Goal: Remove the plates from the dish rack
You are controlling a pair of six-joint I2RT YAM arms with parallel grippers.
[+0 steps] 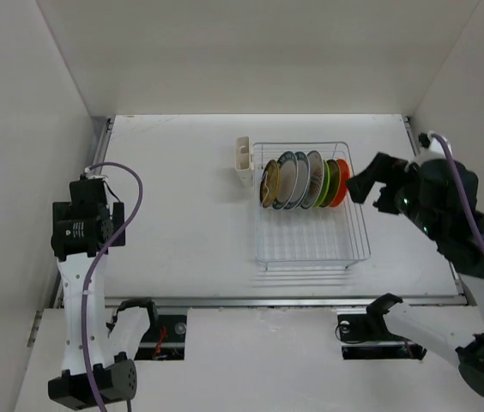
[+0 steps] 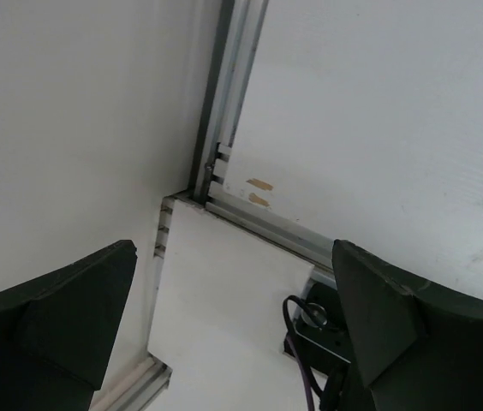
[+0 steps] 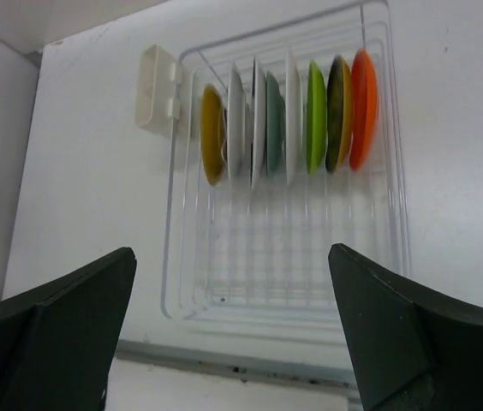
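Note:
The dish rack [image 1: 311,245], a silver-white wire basket, sits right of the table's middle. Several plates stand on edge in a row in its far half, from the yellow patterned plate [image 1: 269,184] on the left, past the lime green plate [image 1: 331,182], to the orange plate [image 1: 342,182] on the right. My right gripper [image 1: 371,193] is open and empty, just right of the rack, beside the orange plate without touching it. The right wrist view shows the rack [image 3: 401,214], the yellow plate [image 3: 212,133], the orange plate [image 3: 363,107] and my open right gripper [image 3: 233,300]. My left gripper [image 1: 83,225] hangs open and empty at the far left, away from the rack.
A small cream plastic cup [image 1: 244,160] hangs on the rack's left side and also shows in the right wrist view [image 3: 156,98]. White walls enclose the table on three sides. The left wrist view shows the open left gripper [image 2: 233,291] over the table's aluminium edge rail [image 2: 259,224].

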